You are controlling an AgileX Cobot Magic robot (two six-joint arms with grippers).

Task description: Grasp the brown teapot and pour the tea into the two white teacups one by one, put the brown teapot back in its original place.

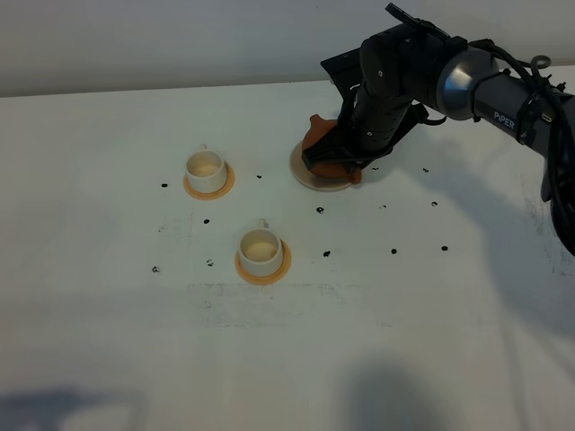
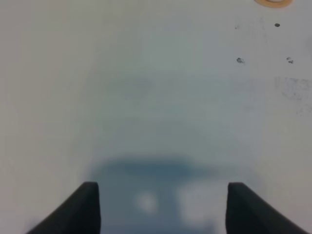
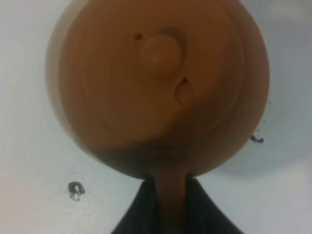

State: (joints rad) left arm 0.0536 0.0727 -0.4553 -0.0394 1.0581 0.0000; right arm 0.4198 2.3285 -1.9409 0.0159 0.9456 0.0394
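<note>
The brown teapot (image 1: 325,144) stands on its cream saucer, the original place (image 1: 313,180), at the back right, mostly hidden under my right arm. In the right wrist view the teapot (image 3: 156,83) fills the frame, lid knob up. My right gripper (image 3: 169,200) is shut on its loop handle, one dark finger (image 3: 139,209) on each side. The two white teacups (image 1: 206,167) (image 1: 260,248) stand on orange-tan coasters to the left, apart from the pot. No tea shows. My left gripper (image 2: 163,209) is open over bare table.
Small black marks (image 1: 320,210) dot the white table (image 1: 108,341) around the cups and saucer. In the left wrist view a coaster's edge (image 2: 273,2) shows at the frame's border. The table's far edge (image 1: 135,90) meets a wall.
</note>
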